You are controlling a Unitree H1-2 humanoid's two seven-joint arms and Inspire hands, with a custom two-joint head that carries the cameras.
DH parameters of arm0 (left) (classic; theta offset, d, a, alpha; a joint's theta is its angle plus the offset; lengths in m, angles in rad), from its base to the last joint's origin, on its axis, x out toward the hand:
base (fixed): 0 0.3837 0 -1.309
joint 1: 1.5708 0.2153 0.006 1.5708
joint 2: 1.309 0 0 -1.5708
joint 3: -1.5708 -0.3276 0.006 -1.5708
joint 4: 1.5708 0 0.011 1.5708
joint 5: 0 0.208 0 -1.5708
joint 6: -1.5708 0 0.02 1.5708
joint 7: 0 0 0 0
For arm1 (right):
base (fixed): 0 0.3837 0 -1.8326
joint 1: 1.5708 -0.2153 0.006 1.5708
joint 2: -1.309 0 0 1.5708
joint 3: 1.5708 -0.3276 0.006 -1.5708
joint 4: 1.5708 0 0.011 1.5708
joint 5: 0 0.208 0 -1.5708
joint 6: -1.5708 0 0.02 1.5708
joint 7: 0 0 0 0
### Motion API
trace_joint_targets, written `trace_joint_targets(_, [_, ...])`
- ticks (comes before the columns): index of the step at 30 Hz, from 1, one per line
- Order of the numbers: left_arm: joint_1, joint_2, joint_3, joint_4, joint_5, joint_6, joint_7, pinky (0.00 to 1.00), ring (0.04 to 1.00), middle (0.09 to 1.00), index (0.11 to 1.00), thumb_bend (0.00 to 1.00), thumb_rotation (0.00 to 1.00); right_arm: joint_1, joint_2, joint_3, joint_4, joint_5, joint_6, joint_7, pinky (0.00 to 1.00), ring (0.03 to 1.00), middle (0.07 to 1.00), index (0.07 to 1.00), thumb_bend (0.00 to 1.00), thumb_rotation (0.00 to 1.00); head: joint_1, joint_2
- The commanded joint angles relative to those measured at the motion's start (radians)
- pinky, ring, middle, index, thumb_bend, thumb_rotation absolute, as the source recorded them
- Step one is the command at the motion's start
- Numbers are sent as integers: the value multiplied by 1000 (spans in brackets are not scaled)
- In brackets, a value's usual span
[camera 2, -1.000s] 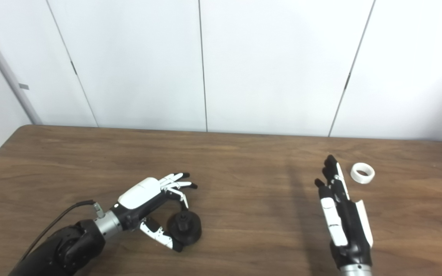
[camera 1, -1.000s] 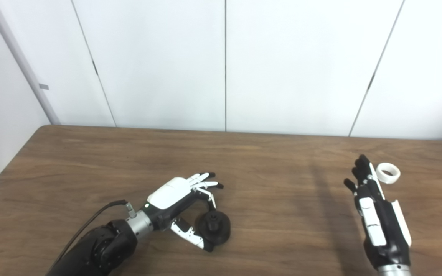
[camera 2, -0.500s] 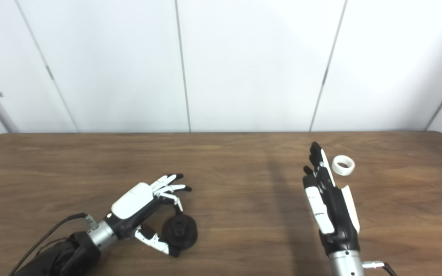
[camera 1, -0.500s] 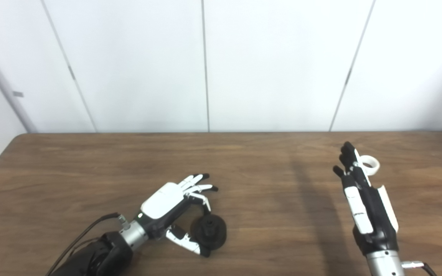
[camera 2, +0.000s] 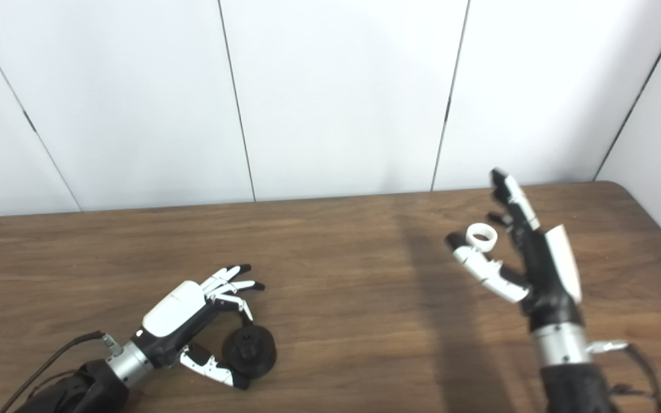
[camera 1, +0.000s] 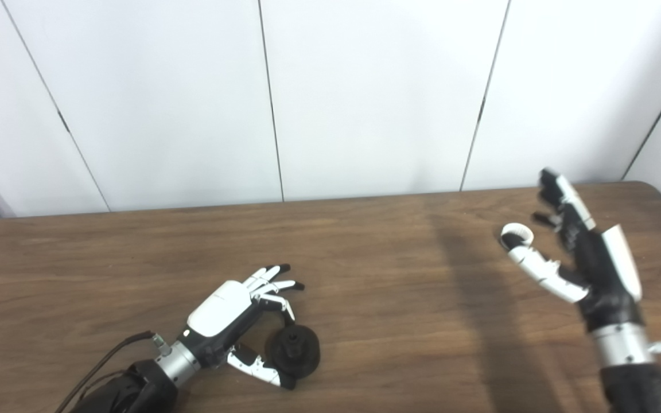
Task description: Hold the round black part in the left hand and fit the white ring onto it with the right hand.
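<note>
Left robot hand [camera 1: 233, 307] lies low at the near edge of the bench [camera 1: 365, 275], its fingers [camera 1: 276, 284] curled over the black part [camera 1: 293, 357] and its thumb [camera 1: 259, 370] reaching along that part's near side. The index fingertip sits against the part's far edge, and the thumb tip sits against its near edge, so the hand is holding the part by its rim; the part itself rests flat on the bench, its raised hub facing up. A dark cable [camera 1: 107, 358] trails from the wrist of that arm toward the bottom edge. Well to the right of the black part and farther back, the right robot hand [camera 2: 528, 261] stands raised above the bench with its fingers [camera 2: 508, 189] pointing up and away, and its thumb [camera 2: 482, 269] stretched out toward the left. It is spread wide and holds nothing. The ring [camera 2: 482, 234] lies on the bench just past the thumb tip, between thumb and fingers as seen from here; whether the thumb touches it cannot be told. Beyond the bench's far edge stands a white panelled wall [camera 1: 365, 92].
</note>
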Motion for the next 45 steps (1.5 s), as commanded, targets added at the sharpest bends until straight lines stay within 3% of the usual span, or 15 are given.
trace_joint_targets(1, [16, -14, -51, 41, 43, 15, -78, 1000, 1000, 876, 480, 525, 58, -46, -22, -16, -50, -2, 33, -1, 819, 925, 933, 914, 452, 393, 0, 1])
trace_joint_targets(4, [12, -17, -52, 41, 43, 15, -80, 1000, 1000, 874, 481, 525, 57, -71, -52, -28, -45, -21, 45, 0, 761, 890, 912, 886, 476, 276, -8, 2])
trace_joint_targets(7, [9, -23, -57, 53, 46, 15, -66, 1000, 1000, 872, 481, 525, 58, -97, -90, -40, -27, -28, 55, 6, 755, 882, 903, 874, 493, 225, -24, -3])
trace_joint_targets(11, [8, -31, -58, 67, 31, 15, -70, 1000, 1000, 877, 481, 525, 57, -135, -166, -42, 30, -81, 84, 12, 723, 842, 856, 827, 600, 144, -67, -14])
trace_joint_targets(15, [11, -25, -62, 71, 21, 15, -64, 1000, 1000, 879, 480, 525, 57, -163, -262, -20, 141, -155, 51, 16, 633, 766, 796, 799, 676, 164, -103, -20])
trace_joint_targets(23, [14, -6, -69, 75, 2, 15, -57, 1000, 1000, 885, 481, 525, 57, -214, -373, 30, 282, -166, 28, 72, 776, 848, 844, 787, 766, 155, -157, -36])
trace_joint_targets(27, [13, 0, -78, 79, -5, 15, -52, 1000, 1000, 882, 481, 524, 56, -246, -421, 70, 365, -189, 5, 98, 782, 846, 840, 768, 824, 120, -172, -48])
trace_joint_targets(33, [8, 4, -97, 91, -10, 15, -30, 1000, 1000, 875, 481, 525, 56, -311, -503, 161, 498, -239, -81, 138, 756, 855, 844, 737, 886, 119, -186, -56])
trace_joint_targets(39, [6, 7, -107, 94, -11, 15, -24, 1000, 1000, 880, 481, 525, 55, -374, -517, 232, 569, -298, -77, 176, 777, 872, 853, 728, 917, 78, -186, -62])
trace_joint_targets(45, [1, 17, -137, 102, -23, 15, 7, 1000, 1000, 876, 481, 525, 57, -433, -521, 309, 656, -359, -111, 196, 761, 865, 857, 730, 907, 133, -195, -73])
